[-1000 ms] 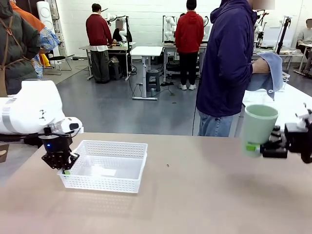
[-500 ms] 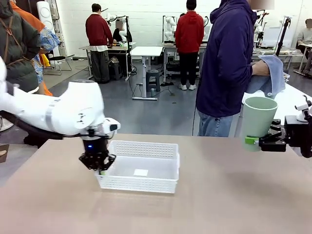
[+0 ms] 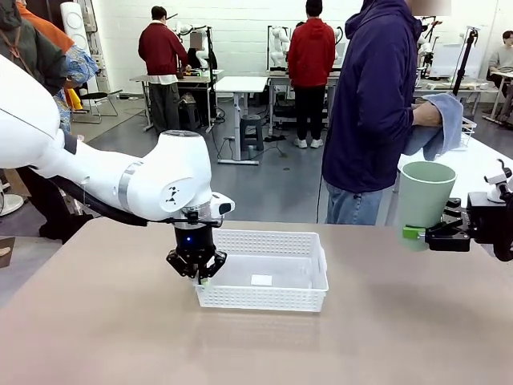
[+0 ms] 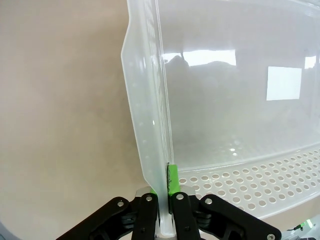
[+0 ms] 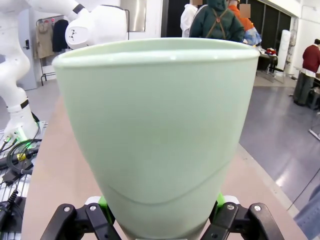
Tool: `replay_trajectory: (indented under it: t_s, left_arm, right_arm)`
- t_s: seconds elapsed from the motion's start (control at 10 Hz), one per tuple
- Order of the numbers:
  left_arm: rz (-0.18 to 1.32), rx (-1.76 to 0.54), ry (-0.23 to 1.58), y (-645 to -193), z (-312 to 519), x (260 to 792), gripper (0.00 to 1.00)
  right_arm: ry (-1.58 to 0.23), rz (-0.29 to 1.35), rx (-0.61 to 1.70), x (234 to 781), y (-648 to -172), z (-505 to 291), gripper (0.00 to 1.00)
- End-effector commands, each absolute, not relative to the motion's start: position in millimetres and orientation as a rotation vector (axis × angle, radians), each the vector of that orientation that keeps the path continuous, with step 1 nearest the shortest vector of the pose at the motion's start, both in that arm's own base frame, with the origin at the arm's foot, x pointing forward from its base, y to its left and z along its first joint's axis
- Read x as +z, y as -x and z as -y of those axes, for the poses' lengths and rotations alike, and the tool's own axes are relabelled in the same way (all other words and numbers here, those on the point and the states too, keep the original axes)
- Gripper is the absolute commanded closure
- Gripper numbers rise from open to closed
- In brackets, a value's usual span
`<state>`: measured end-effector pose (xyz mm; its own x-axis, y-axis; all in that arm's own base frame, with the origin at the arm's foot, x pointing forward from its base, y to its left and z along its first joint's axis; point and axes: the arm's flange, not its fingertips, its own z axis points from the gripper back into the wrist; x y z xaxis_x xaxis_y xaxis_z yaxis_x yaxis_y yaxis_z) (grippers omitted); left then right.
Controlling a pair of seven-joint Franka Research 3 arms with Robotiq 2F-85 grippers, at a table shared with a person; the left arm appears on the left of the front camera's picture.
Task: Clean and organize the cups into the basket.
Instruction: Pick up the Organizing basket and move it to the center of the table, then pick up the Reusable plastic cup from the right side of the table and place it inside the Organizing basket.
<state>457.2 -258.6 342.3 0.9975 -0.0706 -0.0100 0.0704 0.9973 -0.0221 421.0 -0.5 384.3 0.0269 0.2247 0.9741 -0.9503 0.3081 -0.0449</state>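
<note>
Fingers point(image 4: 172, 181) of the left gripper point(image 3: 200, 277) are pressed together on the basket point(image 3: 264, 298), pinching its short end wall from above. One finger is outside the wall and one inside. In the left wrist view the thin translucent wall point(image 4: 145, 125) runs straight up from between the fingertips, and a green pad lies flat against its inner face. Beyond the inner finger lie the perforated mesh of a long wall and the smooth basket floor. On that floor, farther from the fingertips, is a white rectangular label point(image 4: 283, 83). It looks blank, and any print on it is too small to make out. The basket rests flat on the tan table point(image 3: 361, 345).

The right gripper point(image 3: 418, 235) has its fingers spread wide around the lower part of the mint green cup point(image 3: 425, 196), one green pad on each side. The cup stands upright with its mouth upward, and most of its body rises past the fingertips. In the right wrist view the cup point(image 5: 155, 125) widens from between the two pads towards its rim, and its pale surface carries no lettering that can be seen. It is held at the table's right end, well apart from the basket.

Behind the cup stands a person point(image 3: 373, 104) in a dark blue hoodie, holding a blue-grey cloth point(image 3: 439, 128) in one hand point(image 3: 428, 112). A small black emblem point(image 3: 171, 195) marks the left arm's white joint, but it is too small to read.
</note>
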Motion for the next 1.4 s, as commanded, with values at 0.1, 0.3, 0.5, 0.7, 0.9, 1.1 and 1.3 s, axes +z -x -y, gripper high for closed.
replay_trajectory:
  t_s: [0.1, 0.3, 0.5, 0.7, 0.9, 1.1, 1.3]
  left_arm:
    - [-0.011, -0.071, 0.022, -457.2, 258.6, 342.3, 1.00]
    - [-0.011, -0.071, 0.022, -457.2, 258.6, 342.3, 1.00]
    - [-0.011, -0.071, 0.022, -457.2, 258.6, 342.3, 1.00]
    - [-0.011, -0.071, 0.022, -457.2, 258.6, 342.3, 1.00]
    - [-0.011, -0.071, 0.022, -457.2, 258.6, 342.3, 1.00]
    - [-0.011, -0.071, 0.022, -457.2, 258.6, 342.3, 1.00]
    - [-0.011, -0.071, 0.022, -457.2, 258.6, 342.3, 1.00]
  right_arm:
    - [-0.814, 1.193, 1.098, 385.1, -420.0, 3.7, 0.24]
    - [-0.780, 1.140, 1.226, 394.8, -421.2, -22.2, 0.21]
    - [-0.692, 0.955, 1.393, 428.4, -436.9, -103.3, 0.21]
    - [-0.545, 0.710, 1.537, 446.5, -446.7, -176.7, 0.21]
    - [-0.370, 0.461, 1.608, 442.8, -453.6, -240.0, 0.21]
    - [-0.226, 0.275, 1.655, 436.2, -456.1, -288.1, 0.21]
    - [-0.184, 0.227, 1.685, 423.7, -457.8, -315.4, 0.21]
